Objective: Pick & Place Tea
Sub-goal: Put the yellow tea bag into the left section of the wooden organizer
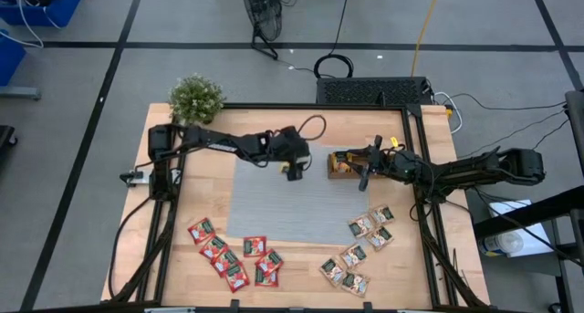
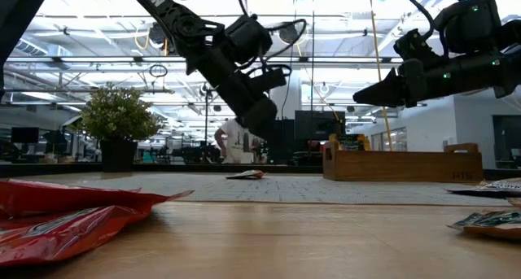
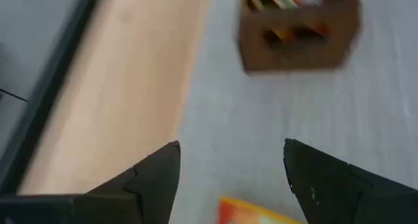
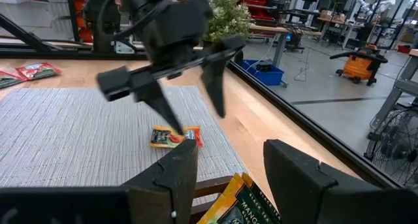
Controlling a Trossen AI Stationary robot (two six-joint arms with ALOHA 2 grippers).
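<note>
1 sachet (image 4: pixel 175 136) beneath open left claw (image 4: pixel 189 116).

I'm looking at a big open robotics lab: black metal frame (image 1: pixel 415 158) around the pale wooden worktop (image 1: pixel 456 249), cables on grey floor, orange shop vacuum (image 4: pixel 361 66) behind.

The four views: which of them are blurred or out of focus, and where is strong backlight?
Left wrist view: motion-blurred, wooden tray smeared. Low view: red sachets up close are soft; bright ceiling lights behind turn both arms to silhouettes. High view and right wrist view: evenly lit, the orange-yellow sachet sharp.
</note>
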